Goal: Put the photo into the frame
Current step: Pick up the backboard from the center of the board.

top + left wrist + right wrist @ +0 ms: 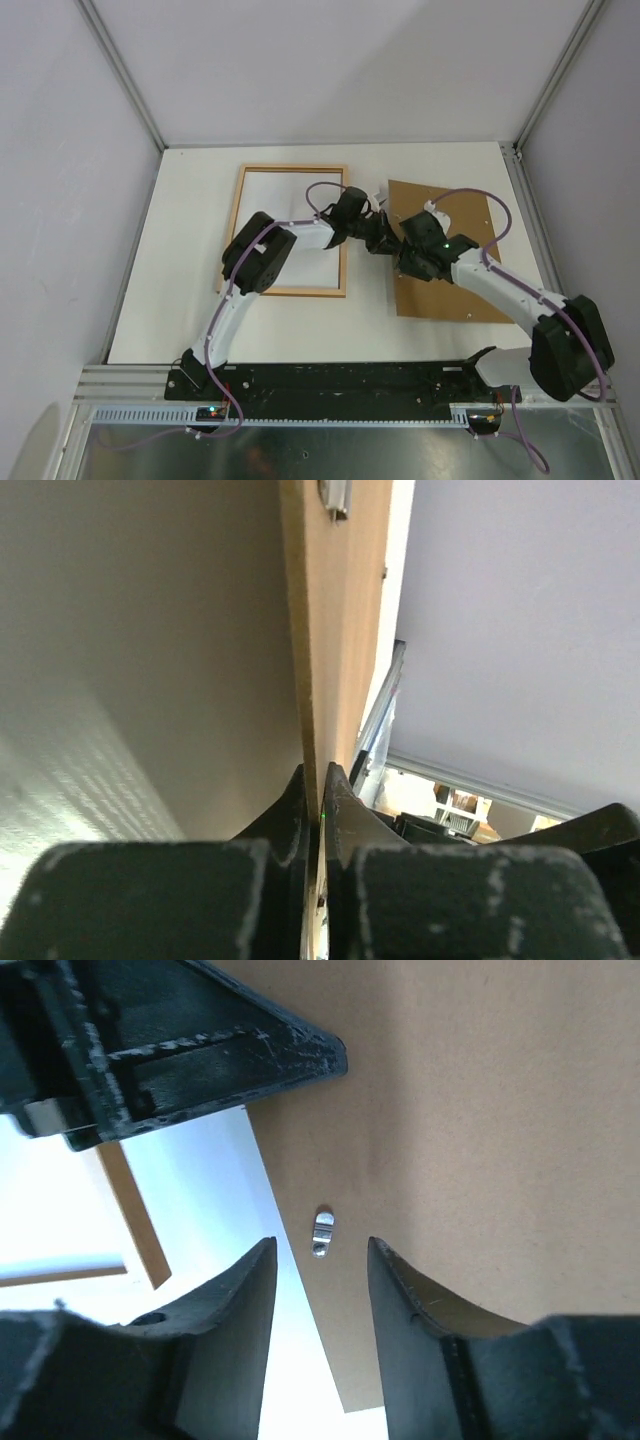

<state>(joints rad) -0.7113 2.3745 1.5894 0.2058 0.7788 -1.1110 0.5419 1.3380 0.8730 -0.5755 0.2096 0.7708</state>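
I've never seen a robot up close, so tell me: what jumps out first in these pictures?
The eye goes to the middle, where the left gripper pinches the thin edge of a flat brown backing board while the right gripper hangs open above a small metal clip on it. Left of that lies a light wooden frame.

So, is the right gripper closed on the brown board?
No, the right gripper is open over the brown board, a metal clip showing between its jaws.
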